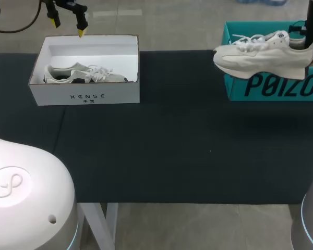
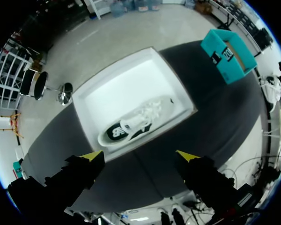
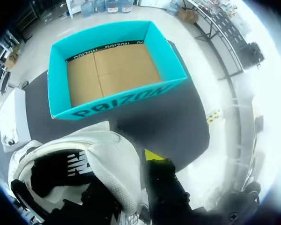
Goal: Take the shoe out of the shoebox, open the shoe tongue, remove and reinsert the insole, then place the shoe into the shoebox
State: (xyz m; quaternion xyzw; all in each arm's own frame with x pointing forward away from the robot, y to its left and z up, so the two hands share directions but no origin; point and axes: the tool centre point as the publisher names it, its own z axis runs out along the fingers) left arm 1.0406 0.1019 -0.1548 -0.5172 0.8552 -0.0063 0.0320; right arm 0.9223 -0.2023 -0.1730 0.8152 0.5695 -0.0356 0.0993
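My right gripper [image 1: 307, 45] is shut on the heel collar of a white shoe [image 1: 261, 54], which hangs level in the air over the front wall of the teal shoebox [image 1: 266, 86]. In the right wrist view the shoe's heel [image 3: 107, 161] sits in the right gripper [image 3: 136, 161]; one yellow tip shows outside, the other finger is hidden inside the shoe. Beyond it lies the teal box [image 3: 122, 101], with only its cardboard floor showing inside. My left gripper [image 1: 68, 27] hangs open above the back edge of a white shoebox [image 1: 83, 96] that holds a second shoe [image 1: 83, 74].
The left wrist view has the left gripper [image 2: 139, 155] wide open over the white box [image 2: 126, 89] and its shoe [image 2: 138, 121], with the teal box [image 2: 227, 54] far off. Black cloth [image 1: 172, 146] covers the table between the two boxes.
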